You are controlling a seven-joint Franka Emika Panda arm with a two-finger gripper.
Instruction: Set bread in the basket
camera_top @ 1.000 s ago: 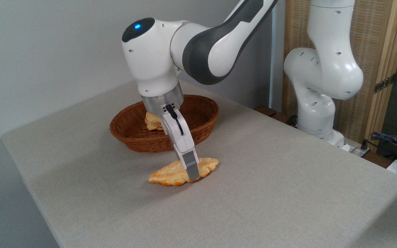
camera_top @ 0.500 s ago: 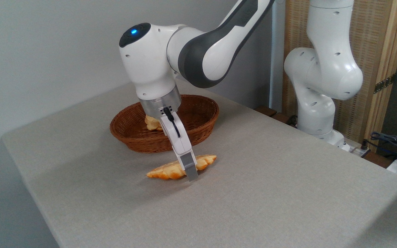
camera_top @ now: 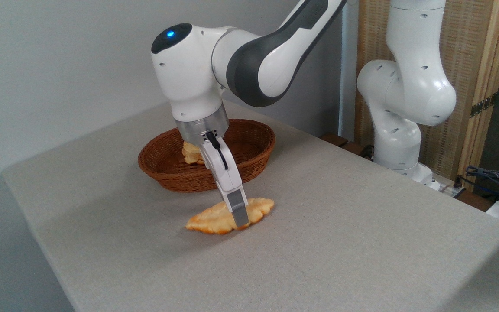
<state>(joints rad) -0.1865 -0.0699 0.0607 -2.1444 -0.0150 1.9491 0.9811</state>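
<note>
**A:** Where is the bread [camera_top: 215,219] right now?

**B:** On the grey table [camera_top: 340,242], just in front of the wicker basket [camera_top: 258,162] and outside it. It is the long flat leaf-shaped pastry, golden at the edges with a pale crackled top.

**A:** And the gripper [camera_top: 241,223]?

**B:** It is down at the middle of the bread, with the near finger covering the pastry's front edge. The far finger is hidden behind it, so I cannot tell whether the claw has clamped on the bread or only straddles it. I also cannot tell whether the bread rests fully on the table.

**A:** So which step is this?

**B:** I judge it to be the grasp, with the carry to the basket not yet done. A smaller, lumpier bread piece [camera_top: 191,152] already lies inside the basket, toward its left side.

**A:** What does the next move call for?

**B:** A firm grip across the pastry's narrow width, then a lift high enough to clear the thick rim. It should be set down in the free right half.
</note>
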